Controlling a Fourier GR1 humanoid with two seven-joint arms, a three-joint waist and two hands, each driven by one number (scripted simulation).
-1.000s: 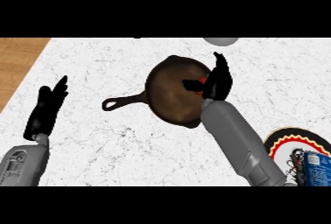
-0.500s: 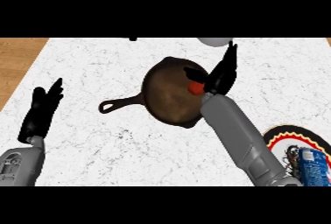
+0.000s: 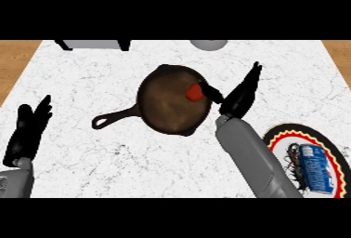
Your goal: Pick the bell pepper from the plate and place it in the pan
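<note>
Red bell pepper [image 3: 195, 92] sits inside the cast-iron pan [image 3: 168, 109], toward the pan's right rim, and I see it lying free of any grasp. My right hand [image 3: 238, 99] is just beside that rim with its fingers straight and pointing toward the far edge of the tabletop [image 3: 89, 69]; its thumb reaches in over the pan next to the pepper, so I read the hand as released. The pan is in the middle of the white marbled tabletop, its handle pointing toward the near left. The plate [image 3: 280, 135] with the red, yellow and black rim is at the near right corner, partly behind my right forearm, and carries a blue can [image 3: 317, 168]. My left hand [image 3: 29, 131] rests by the near left edge, fingers straight and relaxed
</note>
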